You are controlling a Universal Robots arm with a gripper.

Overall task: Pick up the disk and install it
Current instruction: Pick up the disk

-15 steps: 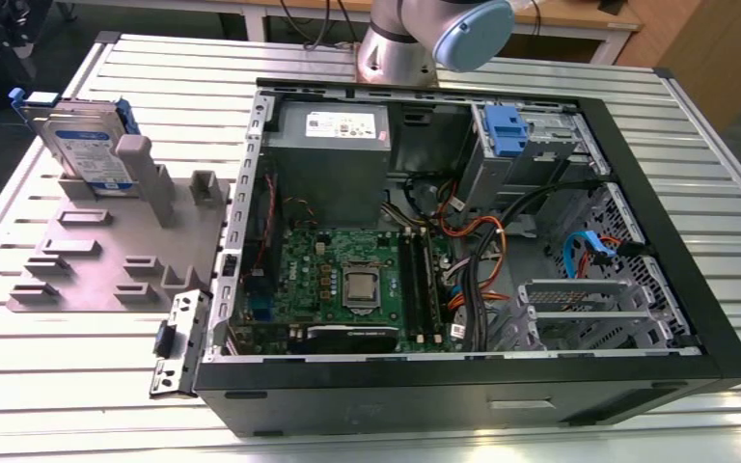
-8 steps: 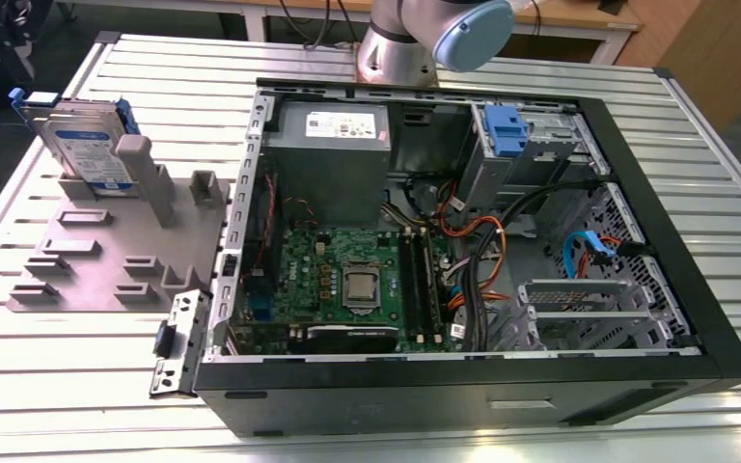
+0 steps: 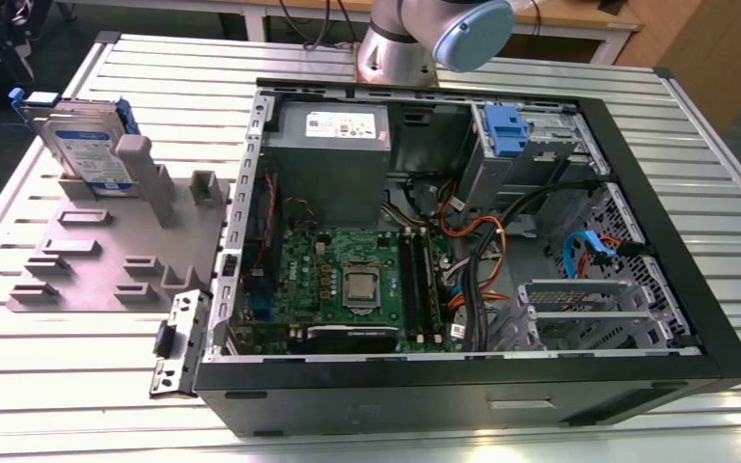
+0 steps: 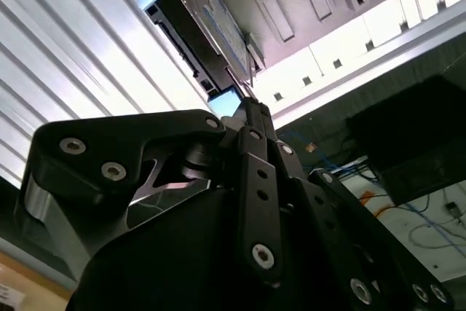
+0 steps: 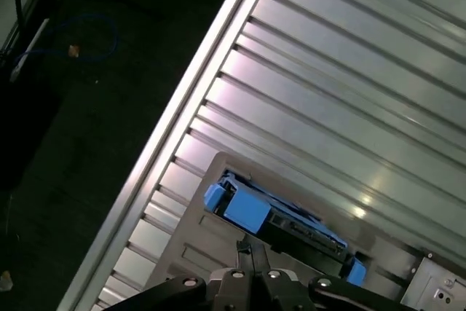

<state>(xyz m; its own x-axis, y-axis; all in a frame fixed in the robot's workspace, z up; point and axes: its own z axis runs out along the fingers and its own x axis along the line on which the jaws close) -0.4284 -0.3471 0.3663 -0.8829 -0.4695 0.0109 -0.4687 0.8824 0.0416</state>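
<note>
The disk (image 3: pixel 85 145) stands on edge in a slot of the grey holder (image 3: pixel 100 260), at the exterior view's left beside the open computer case. It is silver with a white-and-blue label and blue rails. In both wrist views the disk (image 4: pixel 207 27) (image 5: pixel 280 220) lies beyond my fingertips, still seated in the holder. My gripper (image 4: pixel 247 103) (image 5: pixel 250 247) is apart from it, with a gap between them. Its black fingers are shut together with nothing between them.
The black computer case (image 3: pixel 474 386) lies open on the slatted metal table (image 3: pixel 88 386), showing its motherboard, cables, a grey power supply (image 3: pixel 332 145) and a drive bay with a blue latch (image 3: pixel 505 130). The arm's base (image 3: pixel 397 48) stands behind the case.
</note>
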